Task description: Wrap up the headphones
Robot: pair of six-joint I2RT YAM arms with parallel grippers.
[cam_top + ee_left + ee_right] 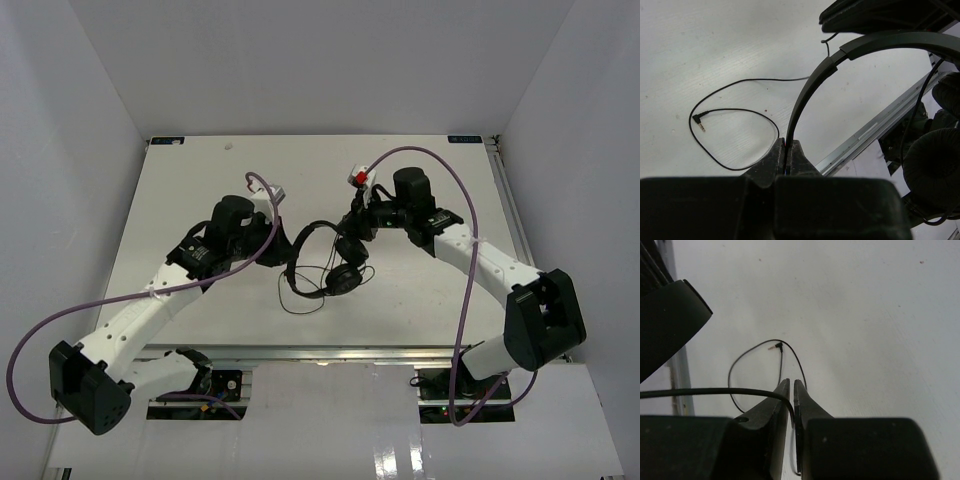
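The black headphones [322,228] hang above the table between my two grippers, with both round earcups [345,278] dangling low. My left gripper [288,256] is shut on the middle of the thin headband [810,90], which rises from the jaws and arches right; an earcup [932,167] shows at the right edge. My right gripper [352,228] is by one end of the headband. In the right wrist view it [791,383] is shut on the thin black cord [715,390]. The cord's loose end loops on the table, ending in an angled plug [699,120], also seen in the right wrist view [775,345].
The white table [446,175] has grey walls on three sides and a metal rail [330,352] along the near edge. Purple arm cables [440,160] arc over both arms. A large dark blurred shape [667,325] fills the right wrist view's upper left.
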